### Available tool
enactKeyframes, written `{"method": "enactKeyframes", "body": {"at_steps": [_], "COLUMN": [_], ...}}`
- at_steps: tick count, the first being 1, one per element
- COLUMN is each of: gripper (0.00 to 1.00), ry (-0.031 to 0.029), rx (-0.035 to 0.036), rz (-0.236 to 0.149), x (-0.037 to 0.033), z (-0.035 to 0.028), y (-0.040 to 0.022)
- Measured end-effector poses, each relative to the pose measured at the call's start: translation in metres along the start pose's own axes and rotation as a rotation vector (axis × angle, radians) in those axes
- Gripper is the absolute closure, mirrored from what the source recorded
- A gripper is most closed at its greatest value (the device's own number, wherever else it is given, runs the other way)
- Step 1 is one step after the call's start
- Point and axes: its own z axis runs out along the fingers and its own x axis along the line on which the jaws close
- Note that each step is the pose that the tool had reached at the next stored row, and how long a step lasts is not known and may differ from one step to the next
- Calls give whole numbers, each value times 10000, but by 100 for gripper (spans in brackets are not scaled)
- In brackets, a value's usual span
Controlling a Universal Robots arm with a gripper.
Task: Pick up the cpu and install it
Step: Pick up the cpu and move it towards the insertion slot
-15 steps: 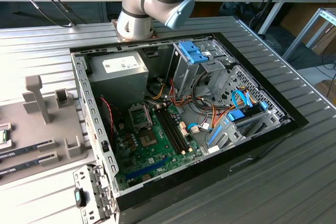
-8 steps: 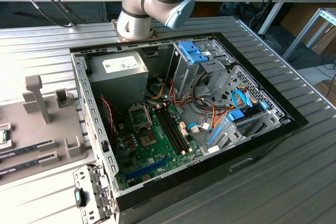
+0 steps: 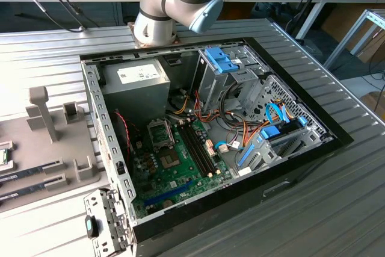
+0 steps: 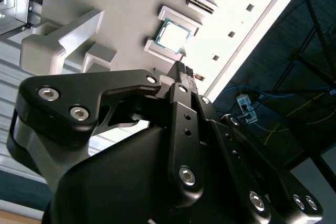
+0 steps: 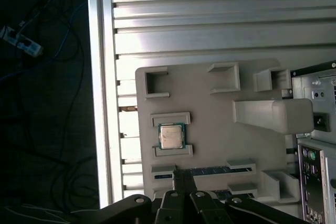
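— What's the biggest thing there?
— A ribbed metal table [image 3: 337, 197] of long silver slats. Set into it, well off to the side of the fingers [image 5: 179, 181], is an open black computer case [image 3: 289, 161] with perforated steel walls.

— What does the case hold?
— A plain grey power-supply box [image 3: 135, 79] in one corner and a green motherboard [image 3: 174, 176] on the floor, with a square socket [image 3: 161, 133] framed in silver metal. There are also steel drive cages with blue plastic clips [image 3: 219, 58] and loose bundles of coloured wire.

— And the second holder?
— A flat, matte grey plastic tray [image 5: 210, 124], moulded with raised rectangular brackets and a blocky upright post [image 5: 273, 115]. It lies directly under the fingers. A long, narrow memory stick [image 5: 210, 170] sits in a slot just beside the fingertips.

— What about the gripper itself?
— The gripper [image 5: 184, 174] is black metal, made of jointed links with shiny round bolt heads. Its two fingers are pressed together with nothing between them, hanging above the tray and touching nothing.

— And the chip?
— The cpu [image 5: 170, 136] lies flat in its own pocket of the tray, between two low brackets. It is near the fingertips, just past them and clear of them. It is a small square with a dull silver top and a thin green edge. In the second wrist view the cpu [image 4: 173, 36] lies ahead of the closed tips.
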Motion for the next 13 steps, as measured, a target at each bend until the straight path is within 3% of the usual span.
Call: {"method": "enactKeyframes", "body": {"at_steps": [13], "gripper": [90], "ry": [-2], "rx": [-1], "rz": [0], "x": [-114], "z": [115], "y": [14]}}
